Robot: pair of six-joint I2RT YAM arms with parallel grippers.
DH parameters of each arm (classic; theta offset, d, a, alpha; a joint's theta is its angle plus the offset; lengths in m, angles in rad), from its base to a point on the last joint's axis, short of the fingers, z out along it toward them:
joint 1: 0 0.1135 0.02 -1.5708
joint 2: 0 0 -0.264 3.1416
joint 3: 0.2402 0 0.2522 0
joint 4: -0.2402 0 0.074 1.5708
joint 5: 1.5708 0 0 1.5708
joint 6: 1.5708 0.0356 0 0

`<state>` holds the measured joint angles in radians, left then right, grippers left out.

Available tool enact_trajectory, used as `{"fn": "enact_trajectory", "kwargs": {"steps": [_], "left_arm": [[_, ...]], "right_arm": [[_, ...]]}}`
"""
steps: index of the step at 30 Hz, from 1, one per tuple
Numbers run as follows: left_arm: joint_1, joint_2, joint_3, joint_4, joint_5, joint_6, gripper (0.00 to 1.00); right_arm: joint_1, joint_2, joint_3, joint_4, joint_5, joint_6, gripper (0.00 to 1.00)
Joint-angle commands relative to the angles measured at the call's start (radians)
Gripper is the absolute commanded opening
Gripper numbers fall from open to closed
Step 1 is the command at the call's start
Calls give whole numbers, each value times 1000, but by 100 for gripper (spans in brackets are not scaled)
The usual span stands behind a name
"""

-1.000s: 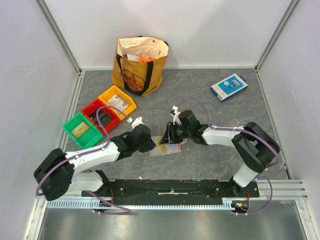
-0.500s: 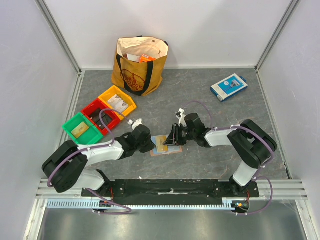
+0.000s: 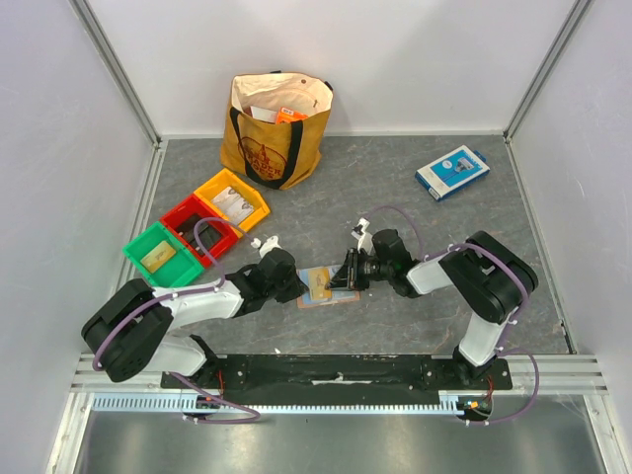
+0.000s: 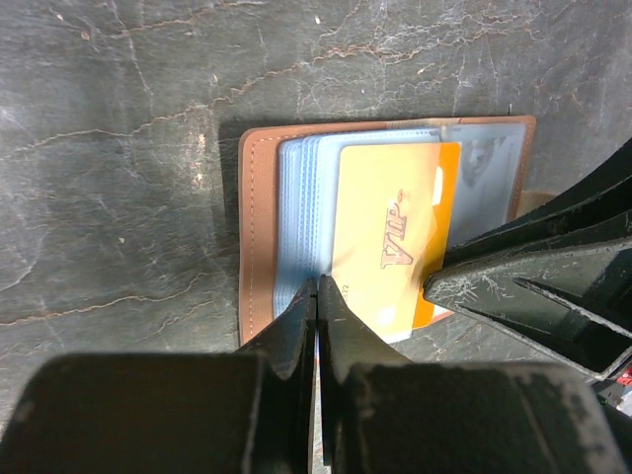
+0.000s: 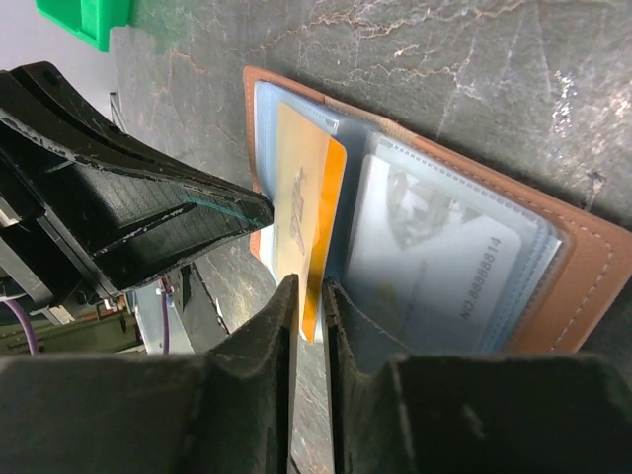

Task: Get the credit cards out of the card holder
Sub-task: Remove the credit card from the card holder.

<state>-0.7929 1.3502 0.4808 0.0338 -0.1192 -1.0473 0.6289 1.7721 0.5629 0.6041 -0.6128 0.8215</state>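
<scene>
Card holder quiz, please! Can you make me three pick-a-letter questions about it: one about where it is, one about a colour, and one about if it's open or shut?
1. Where is the card holder?
A) lifted in the air
B) flat on the table, between the left gripper and the right gripper
C) in a drawer

2. What colour is the VIP card?
A) orange-yellow
B) green
C) black

3. How is the card holder?
A) snapped shut
B) rolled up
C) lying open

Answers:
1 B: the top view shows it lying on the grey table with a gripper at each side.
2 A: both wrist views show its orange-yellow face.
3 C: its inside faces up, with the VIP card poking out.
</scene>
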Motion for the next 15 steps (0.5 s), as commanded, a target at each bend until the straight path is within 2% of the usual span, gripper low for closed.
{"fn": "enact_trajectory", "kwargs": {"steps": [1,5,6,10,15], "left_arm": [[1,30,-36,-75,4,-11,3],[1,30,-41,-78,-2,-19,3],[3,33,-39,-80,0,-17,3],[4,38,-36,-83,1,-17,3],[4,26,-39,-87,-3,-22,2]], "right_arm": [[-11,21,-12,111,-48,27,17],[-38,21,-31,118,-61,24,1],[-46,21,-37,123,-64,22,0],[-73,16,-49,114,-77,7,0],[-100,-2,-46,19,-73,-57,0]]}}
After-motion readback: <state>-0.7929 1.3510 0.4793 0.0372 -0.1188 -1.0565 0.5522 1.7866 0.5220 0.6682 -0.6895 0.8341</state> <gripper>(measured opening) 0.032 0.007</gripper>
